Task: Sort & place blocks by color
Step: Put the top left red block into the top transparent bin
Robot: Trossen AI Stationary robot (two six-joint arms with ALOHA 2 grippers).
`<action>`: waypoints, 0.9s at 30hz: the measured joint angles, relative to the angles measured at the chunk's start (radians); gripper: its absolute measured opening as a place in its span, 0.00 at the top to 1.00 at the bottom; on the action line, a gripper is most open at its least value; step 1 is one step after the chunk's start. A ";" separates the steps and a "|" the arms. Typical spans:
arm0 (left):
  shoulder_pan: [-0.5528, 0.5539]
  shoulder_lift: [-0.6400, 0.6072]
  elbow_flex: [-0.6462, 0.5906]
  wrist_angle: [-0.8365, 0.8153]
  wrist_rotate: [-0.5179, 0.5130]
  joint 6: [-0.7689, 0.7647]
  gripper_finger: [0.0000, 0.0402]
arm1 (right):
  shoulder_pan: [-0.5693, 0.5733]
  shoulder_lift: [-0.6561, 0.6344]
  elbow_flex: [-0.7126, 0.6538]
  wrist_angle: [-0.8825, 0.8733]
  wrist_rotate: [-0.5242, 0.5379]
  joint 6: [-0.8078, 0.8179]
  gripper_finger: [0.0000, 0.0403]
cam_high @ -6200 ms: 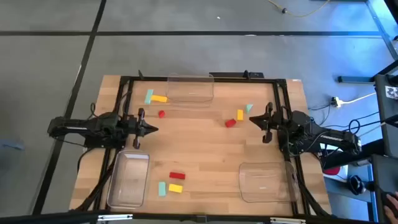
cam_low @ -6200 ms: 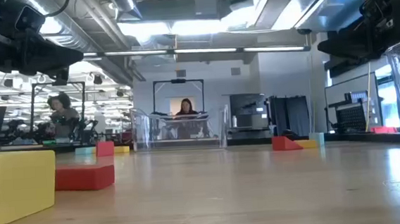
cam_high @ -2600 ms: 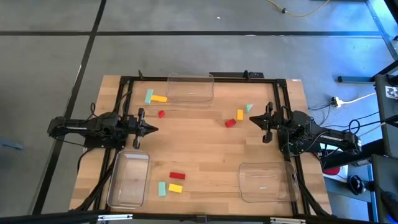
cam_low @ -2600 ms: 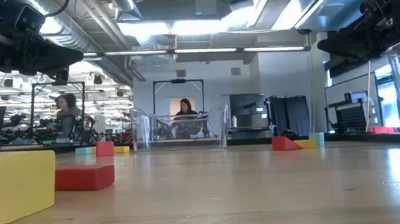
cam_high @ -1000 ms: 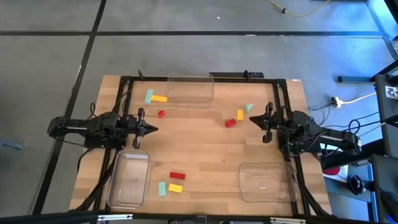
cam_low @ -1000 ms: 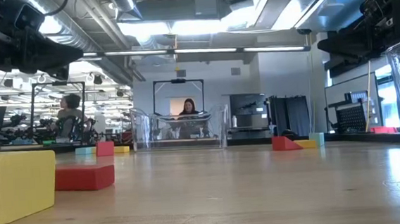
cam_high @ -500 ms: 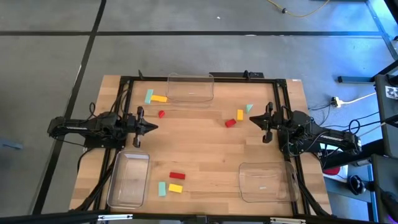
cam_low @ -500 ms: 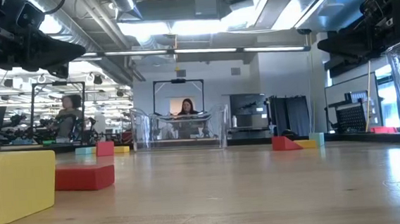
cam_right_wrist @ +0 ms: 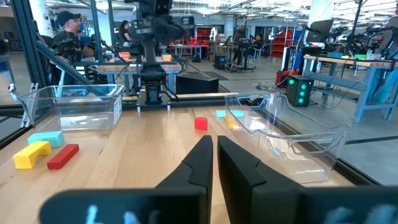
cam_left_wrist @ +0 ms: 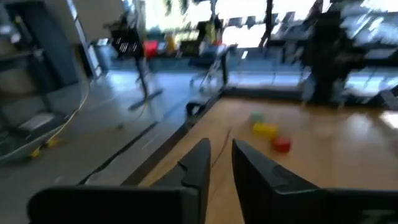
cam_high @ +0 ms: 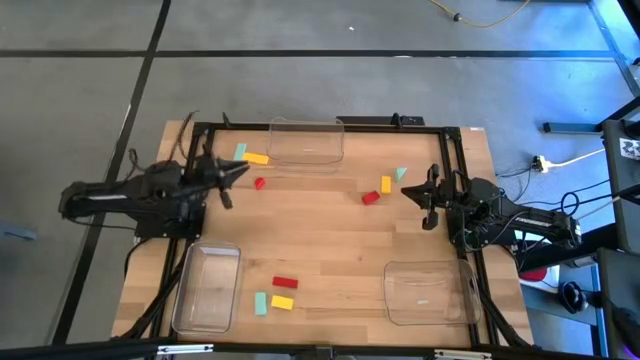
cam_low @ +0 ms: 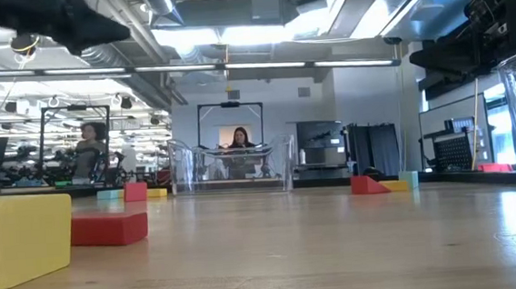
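Small red, yellow and teal blocks lie flat on the wooden table in three groups. One is at the far left [cam_high: 256, 158], one right of centre [cam_high: 384, 186] and one near the front edge [cam_high: 278, 296]. My left gripper [cam_high: 240, 168] hangs above the table beside the far-left group. It points toward the table's right and far side, and its fingers [cam_left_wrist: 221, 163] stand slightly apart with nothing between them. My right gripper [cam_high: 405, 190] waits shut [cam_right_wrist: 214, 155] at the right side, just beside the group right of centre. No block is held.
Three clear plastic trays stand on the table: one at the far edge [cam_high: 306, 140], one near left [cam_high: 207, 288] and one near right [cam_high: 425, 292]. A black frame [cam_high: 330, 124] runs along the table's sides. The middle of the table is bare wood.
My left gripper has risen from its level rest pose at the table's left side. It has swung toward the far edge, so it now hangs higher and closer to the far-left blocks. The blocks and trays have not moved.
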 joint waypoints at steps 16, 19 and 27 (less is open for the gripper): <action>0.241 0.478 0.293 -0.449 0.053 -0.344 0.55 | 0.000 0.000 0.000 0.000 0.000 0.000 0.93; 0.253 0.533 0.272 -0.449 0.073 -0.408 0.55 | 0.000 0.000 0.000 0.000 0.000 0.000 0.93; 0.254 0.641 0.148 -0.361 0.081 -0.592 0.55 | 0.000 0.000 0.000 -0.001 0.000 0.000 0.93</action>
